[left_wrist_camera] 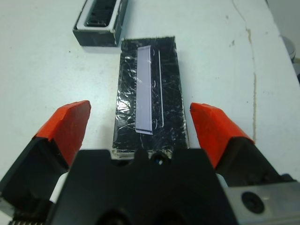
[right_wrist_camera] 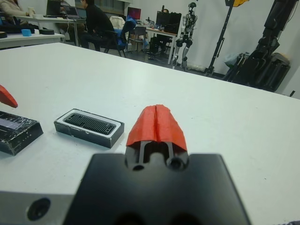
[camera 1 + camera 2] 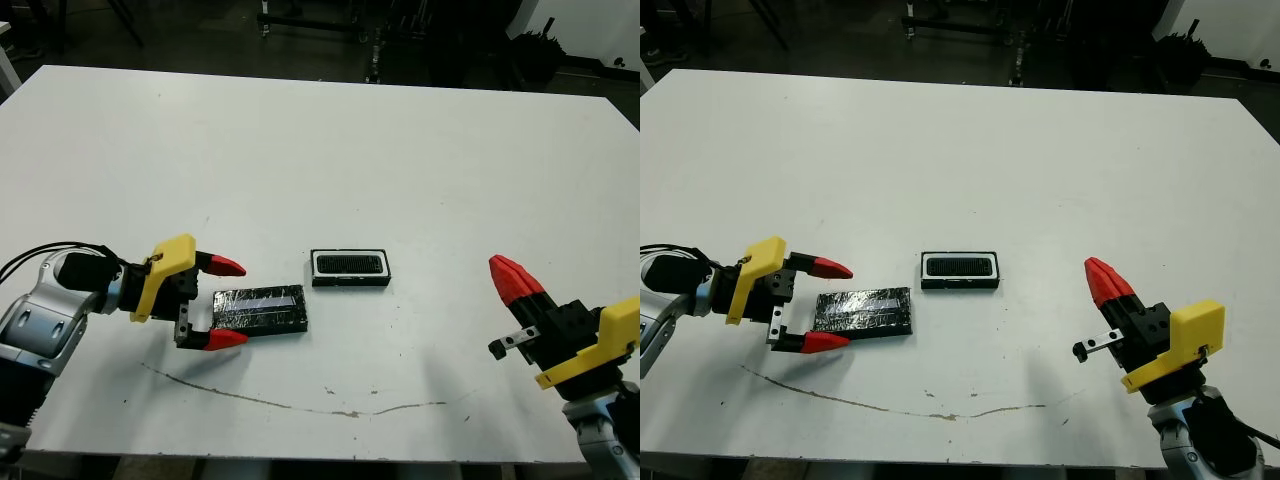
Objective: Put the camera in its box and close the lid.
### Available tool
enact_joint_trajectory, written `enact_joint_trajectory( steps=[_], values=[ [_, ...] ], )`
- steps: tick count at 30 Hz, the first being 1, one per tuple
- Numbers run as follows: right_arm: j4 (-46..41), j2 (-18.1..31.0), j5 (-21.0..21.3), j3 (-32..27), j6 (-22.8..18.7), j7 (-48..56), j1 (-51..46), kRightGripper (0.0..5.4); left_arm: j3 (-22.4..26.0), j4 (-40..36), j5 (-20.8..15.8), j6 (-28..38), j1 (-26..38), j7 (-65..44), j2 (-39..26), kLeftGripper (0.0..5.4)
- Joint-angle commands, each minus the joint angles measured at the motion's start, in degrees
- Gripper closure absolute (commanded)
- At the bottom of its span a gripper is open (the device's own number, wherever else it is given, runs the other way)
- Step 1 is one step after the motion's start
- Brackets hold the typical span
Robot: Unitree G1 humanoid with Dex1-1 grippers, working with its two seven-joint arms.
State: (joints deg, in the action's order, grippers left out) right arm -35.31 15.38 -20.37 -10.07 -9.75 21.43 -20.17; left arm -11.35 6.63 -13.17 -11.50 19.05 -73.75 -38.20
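The camera (image 3: 350, 264) lies inside the box (image 3: 350, 281), in the white hollow, so you see its ribbed black top with the white lining around it. The box stands near the middle of the table (image 3: 330, 140), and it is not covered. The lid (image 3: 260, 308) lies flat on the table just beside the box, toward your left, with its pale stripe up; the two are close, but they do not touch. Your left gripper (image 3: 222, 302) is at the lid's short end, jaws spread wide, one red fingertip (image 1: 70, 123) on each side of that end, and neither presses the lid. Your right gripper (image 3: 515, 279) is well apart on the right side, above the table, its two red tips pressed together with nothing between them.
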Motion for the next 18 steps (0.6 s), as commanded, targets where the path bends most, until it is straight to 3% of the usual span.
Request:
enact_joint_trajectory(
  steps=[1,14,18],
  values=[
    [-0.1,0.9,-0.2,-0.6,0.3,0.3,0.0,5.39,-0.5,0.6,1.5,1.3,-0.7,0.9,-0.2,0.00],
    [-0.3,1.2,-0.3,-0.7,-0.2,0.2,-0.1,5.39,0.2,3.2,-3.4,-8.9,0.0,-0.6,1.2,0.00],
    [-0.1,1.2,-0.4,-0.9,0.3,0.4,-0.2,5.39,0.2,3.9,-3.9,-8.0,0.0,-1.5,1.3,0.00]
  ],
)
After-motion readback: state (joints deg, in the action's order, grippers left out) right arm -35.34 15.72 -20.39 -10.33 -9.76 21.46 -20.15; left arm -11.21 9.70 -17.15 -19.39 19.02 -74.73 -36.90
